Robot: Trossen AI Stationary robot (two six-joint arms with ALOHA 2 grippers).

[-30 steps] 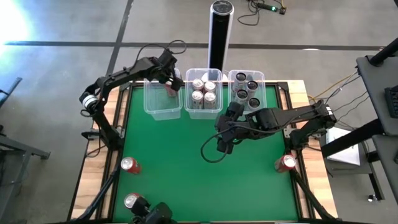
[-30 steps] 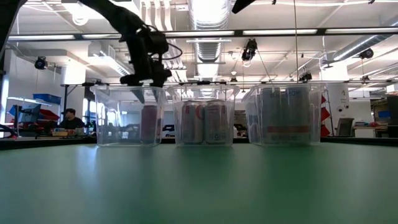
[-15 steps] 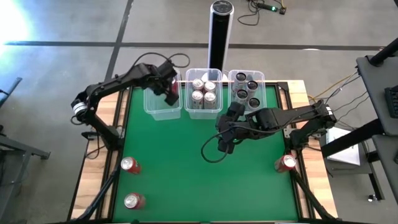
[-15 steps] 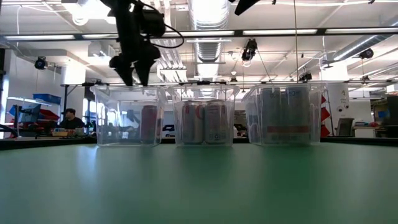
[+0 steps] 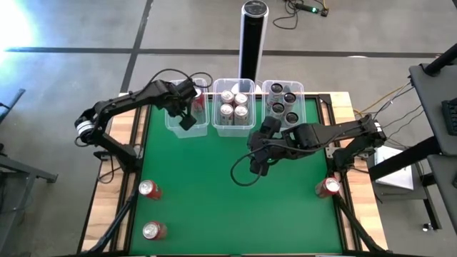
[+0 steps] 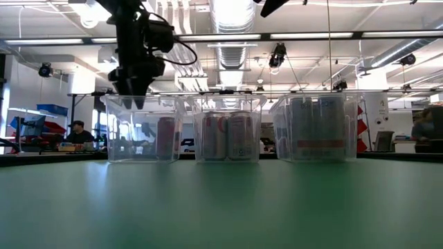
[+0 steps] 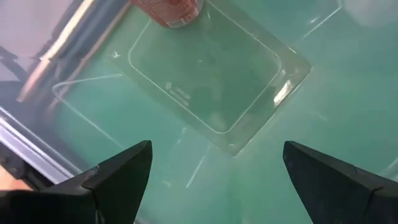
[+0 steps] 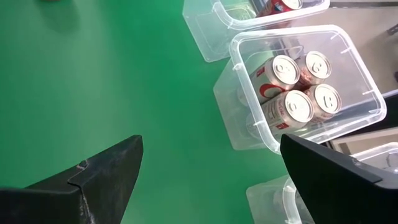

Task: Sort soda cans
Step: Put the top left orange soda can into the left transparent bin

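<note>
Three clear tubs stand in a row at the table's far edge. The left tub (image 5: 171,127) holds one red soda can (image 5: 198,103), upright on the tub floor (image 6: 166,138) (image 7: 174,9). The middle tub (image 5: 216,107) holds several silver-topped cans (image 8: 298,87), and the right tub (image 5: 303,89) holds several dark cans (image 5: 283,102). Three red cans stand loose on the mat (image 5: 148,188) (image 5: 153,230) (image 5: 329,187). My left gripper (image 5: 187,121) (image 7: 217,146) hangs open over the left tub's near part, at about rim height (image 6: 131,100). My right gripper (image 5: 255,168) (image 8: 211,140) waits open over mid-table, in front of the middle tub.
A tall black post with a silver cap (image 5: 253,32) stands behind the tubs, off the table. Bare green mat (image 5: 214,207) lies between the tubs and the near edge. A cable loops below the right arm (image 5: 239,175).
My left gripper has moved away from the far right corner of the left tub, beside the red can. It has moved toward the table's near and left edges, over the tub's near part. The red can stays upright where it was.
</note>
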